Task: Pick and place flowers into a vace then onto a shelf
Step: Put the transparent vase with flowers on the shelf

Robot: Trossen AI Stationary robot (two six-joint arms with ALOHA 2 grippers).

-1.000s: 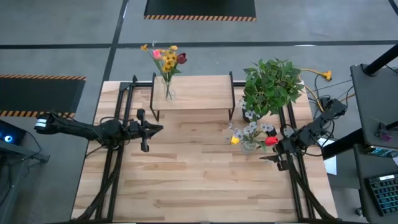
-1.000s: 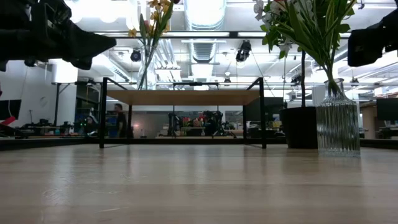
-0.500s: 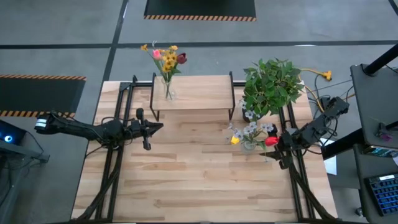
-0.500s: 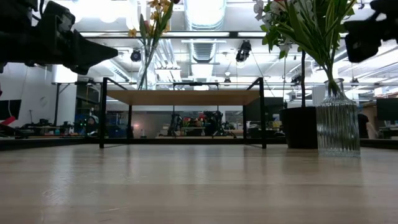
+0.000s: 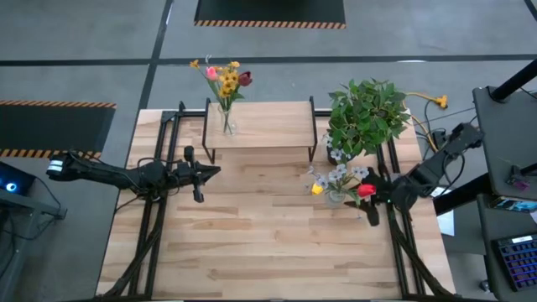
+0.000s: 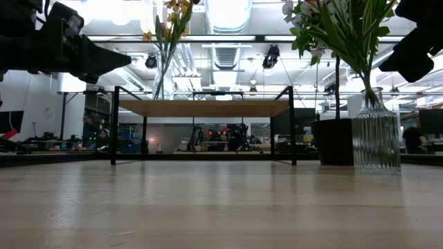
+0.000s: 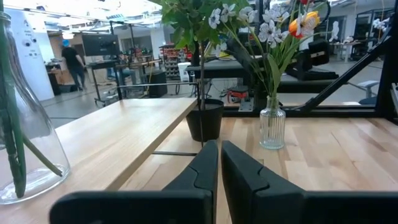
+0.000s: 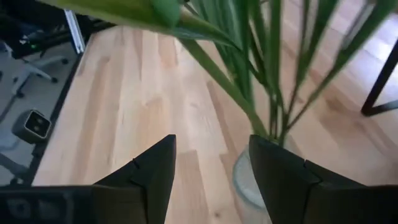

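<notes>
A ribbed glass vase (image 6: 376, 138) stands on the table at the right and holds flowers (image 5: 338, 178) with white, yellow and red heads. My right gripper (image 8: 211, 171) hangs open just above and to the right of it. Its fingers stand beside the green stems (image 8: 267, 93) and touch nothing. A second clear vase (image 5: 226, 124) with yellow, pink and maroon flowers (image 5: 225, 80) stands on the left end of the shelf (image 5: 268, 126). My left gripper (image 7: 219, 163) is shut and points level over the table's left part, in front of the shelf.
A bushy green potted plant (image 5: 367, 113) in a black pot (image 7: 204, 122) stands just behind the ribbed vase, at the shelf's right end. The table's near half (image 5: 268, 252) is bare wood. People and desks show in the room beyond.
My right gripper has turned beside the ribbed vase, rolling about its own axis and tipping so that it points down toward the vase's mouth. Its fingers stay open. The vases and flowers have not moved.
</notes>
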